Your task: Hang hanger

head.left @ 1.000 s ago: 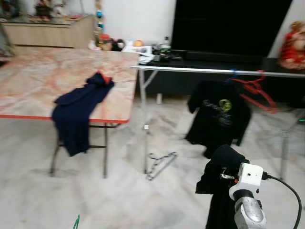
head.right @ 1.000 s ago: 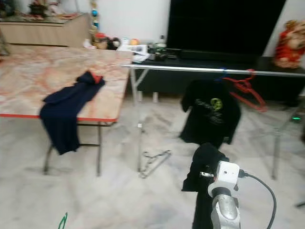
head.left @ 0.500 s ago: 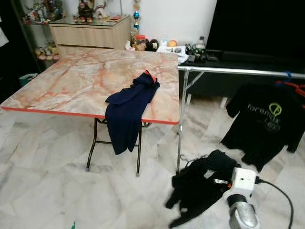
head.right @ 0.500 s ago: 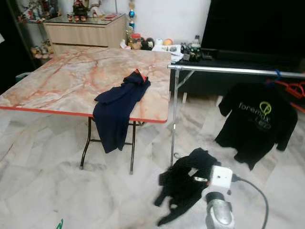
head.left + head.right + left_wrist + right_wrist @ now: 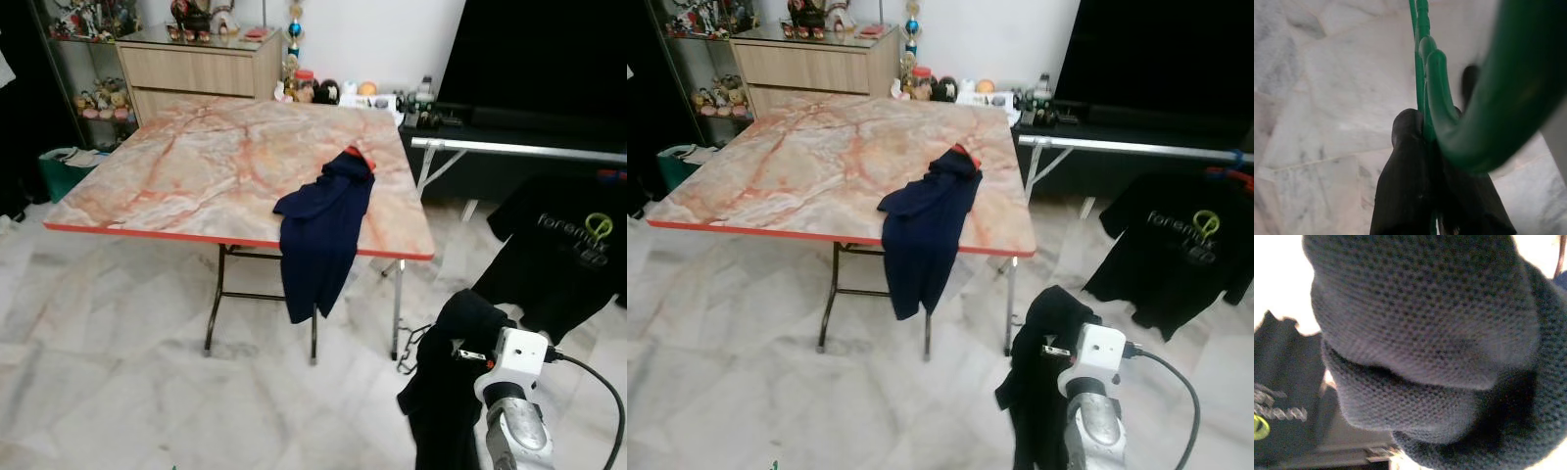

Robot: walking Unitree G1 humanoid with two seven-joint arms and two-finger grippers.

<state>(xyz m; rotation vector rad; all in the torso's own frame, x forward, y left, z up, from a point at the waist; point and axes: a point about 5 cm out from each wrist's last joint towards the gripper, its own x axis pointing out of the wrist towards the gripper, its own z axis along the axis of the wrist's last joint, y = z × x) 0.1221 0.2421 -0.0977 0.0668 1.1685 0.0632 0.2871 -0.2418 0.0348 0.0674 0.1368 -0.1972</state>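
In the left wrist view my left gripper [image 5: 1422,122] is shut on a green plastic hanger [image 5: 1425,73] above the marble floor; its hook curves close to the lens. Low on the right, my right gripper [image 5: 460,328] is wrapped in a black mesh garment [image 5: 446,392] that hangs down from it, the silver fingers still showing. The same black garment [image 5: 1415,323] covers the right wrist view. A metal clothes rail [image 5: 519,148] stands at the right, with a black T-shirt [image 5: 568,250] with a green logo hanging on it.
A marble-top folding table [image 5: 196,166] stands ahead, a navy garment [image 5: 323,220] draped over its near edge. A wire hanger [image 5: 409,343] lies on the floor by the table leg. A wooden cabinet [image 5: 196,64] and a dark TV [image 5: 549,49] line the back wall.
The camera has swung left: the table now sits in the middle and the rail has slid to the right edge. My right arm still carries the black garment.
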